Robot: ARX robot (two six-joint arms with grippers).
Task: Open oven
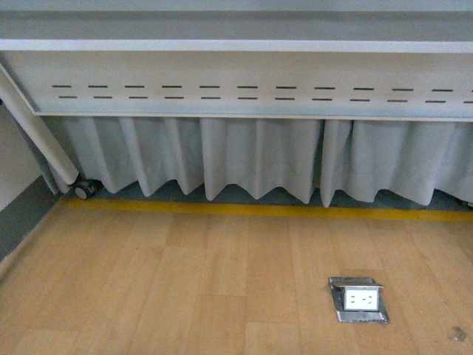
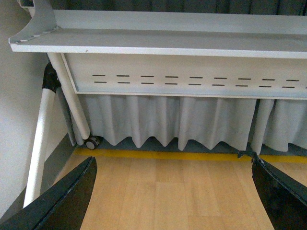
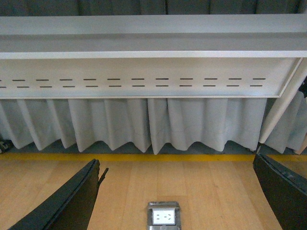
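1. Wood-look floor [image 1: 185, 288] pretty much fills the lower half of my front view, light planks with a yellow stripe [image 1: 259, 210] running across where it meets the back wall.
2. Above that stripe hangs a pale grey curtain [image 1: 259, 159] in loose folds, its hem just short of the floor.
3. Over the curtain sits the top and front edge of a grey-white worktop [image 1: 236, 44], with a modesty panel [image 1: 244, 78] that has two rows of short slots cut in it.
4. At far left a white tube leg [image 1: 37, 129] slants down to a small caster wheel [image 1: 83, 190] resting on the floor by the stripe.
5. Only box-like thing around: a metal floor socket box [image 1: 358, 299] with its lid flipped up, a white outlet inside. It sits on the planks, well apart from the curtain. My right wrist view has it too, between the two fingers.
6. Left jaws [image 2: 175, 191]: spread wide, dark fingers at opposite edges of the left wrist view, nothing between them but floor.
7. Right jaws [image 3: 177, 191]: same deal, wide apart and holding nothing.
8. Oven: not in any of my three views, so I can't say where it is.
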